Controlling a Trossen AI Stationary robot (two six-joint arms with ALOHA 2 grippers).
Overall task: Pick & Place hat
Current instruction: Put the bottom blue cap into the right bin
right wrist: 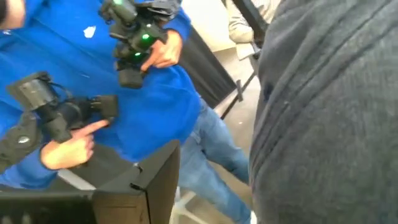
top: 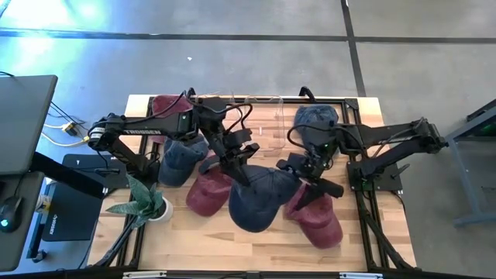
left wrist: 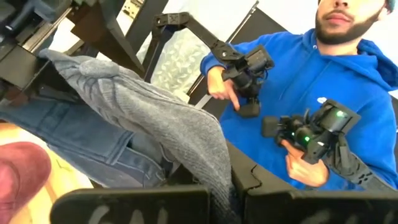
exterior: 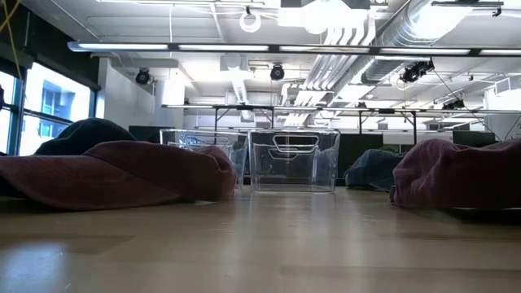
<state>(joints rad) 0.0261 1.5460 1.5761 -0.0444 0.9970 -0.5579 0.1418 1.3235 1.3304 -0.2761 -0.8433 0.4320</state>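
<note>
Several hats are spread over the wooden desk [top: 201, 232]. A navy hat [top: 260, 198] is held in the air over the centre front, with a maroon hat [top: 209, 194] on the desk below it to the left and another maroon hat [top: 319, 217] below it to the right. A further navy hat [top: 182, 159] is seen under the left arm, a maroon one [top: 167, 105] at the back left corner, and a navy one [top: 316, 116] at the back right. A clear plastic bin [top: 248, 116] stands at the back centre of the desk; in the low view the bin [exterior: 293, 159] is seen between two maroon hats in the foreground. The left gripper [top: 239, 167] is placed over the back edge of the centre navy hat and is clamped on a fold of it; in the left wrist view grey-blue fabric [left wrist: 155, 118] is seen draped over and pinched between the closed fingers. The right gripper [top: 316, 180] is positioned at the right edge of the same navy hat, above the right maroon hat; its jaws stand partly open, and the right wrist view is largely filled by grey fabric [right wrist: 329, 112]. A person in a blue hoodie [left wrist: 348, 81] holding handheld controllers is seen beyond the desk. A potted plant [top: 147, 201] stands at the desk's front left.
</note>
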